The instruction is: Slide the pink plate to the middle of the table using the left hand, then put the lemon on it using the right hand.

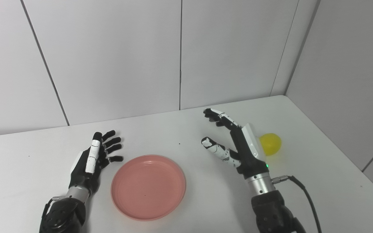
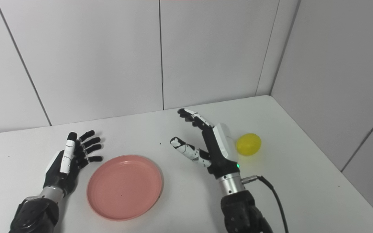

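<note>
My right hand (image 1: 243,147) covers the left edge of the lemon (image 1: 271,143) in the left eye view, so I cannot tell whether they touch. Both my forearms are cut off by the bottom edge, as is my right arm's cable (image 1: 306,197). The tabletop (image 1: 319,181) runs out of frame left, right and below.

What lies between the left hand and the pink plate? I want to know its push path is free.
Nothing: only bare table separates the left hand from the pink plate, in both eye views.

plate (image 1: 148,187) left of lemon (image 2: 248,144), on table (image 1: 206,200)
</note>
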